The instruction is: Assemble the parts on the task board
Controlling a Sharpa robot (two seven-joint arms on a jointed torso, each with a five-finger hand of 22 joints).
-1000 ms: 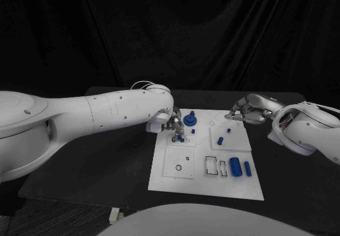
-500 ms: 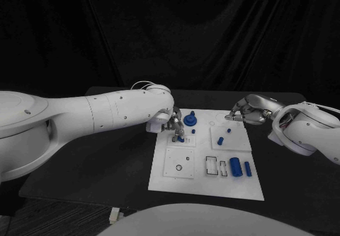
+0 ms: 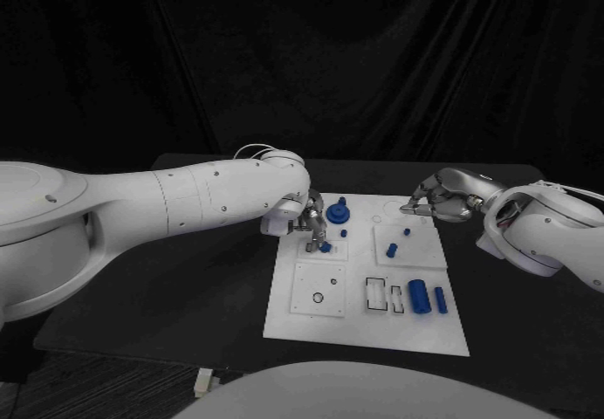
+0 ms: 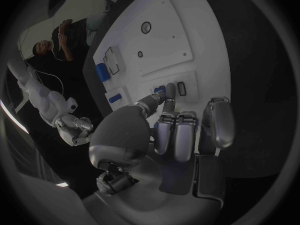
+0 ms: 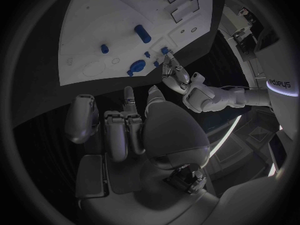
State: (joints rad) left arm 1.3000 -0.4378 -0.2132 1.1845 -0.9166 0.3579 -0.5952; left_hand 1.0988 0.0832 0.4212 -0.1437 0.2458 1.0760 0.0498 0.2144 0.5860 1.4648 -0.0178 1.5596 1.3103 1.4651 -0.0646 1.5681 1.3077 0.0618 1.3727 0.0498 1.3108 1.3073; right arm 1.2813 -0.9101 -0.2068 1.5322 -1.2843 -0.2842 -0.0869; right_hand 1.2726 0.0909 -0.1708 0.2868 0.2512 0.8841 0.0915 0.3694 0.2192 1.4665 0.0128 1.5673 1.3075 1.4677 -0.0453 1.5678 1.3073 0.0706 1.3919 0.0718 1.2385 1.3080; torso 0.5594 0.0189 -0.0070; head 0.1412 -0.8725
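Note:
The white task board (image 3: pixel 359 323) lies mid-table. My left hand (image 3: pixel 306 227) reaches over its far left corner and pinches a small blue part (image 3: pixel 324 247) between thumb and a fingertip, down at the plate there. In the left wrist view those fingertips (image 4: pixel 167 91) meet on the blue part (image 4: pixel 160 90) beside a small slot. My right hand (image 3: pixel 439 200) hovers at the board's far right edge with its fingers curled in and nothing in them. The right wrist view shows that hand (image 5: pixel 128 127) above the board (image 5: pixel 94 20), with the left hand (image 5: pixel 178 77) across from it.
A blue knob (image 3: pixel 338 211) stands near the board's far edge, close to the left hand. Two small blue pieces (image 3: pixel 392 250) lie on the far right plate. Two blue cylinders (image 3: pixel 418 297) lie beside rectangular slots (image 3: pixel 375 294) on the near right.
The left hand's fingertips have stayed in place on the blue part. The right hand has stayed where it was.

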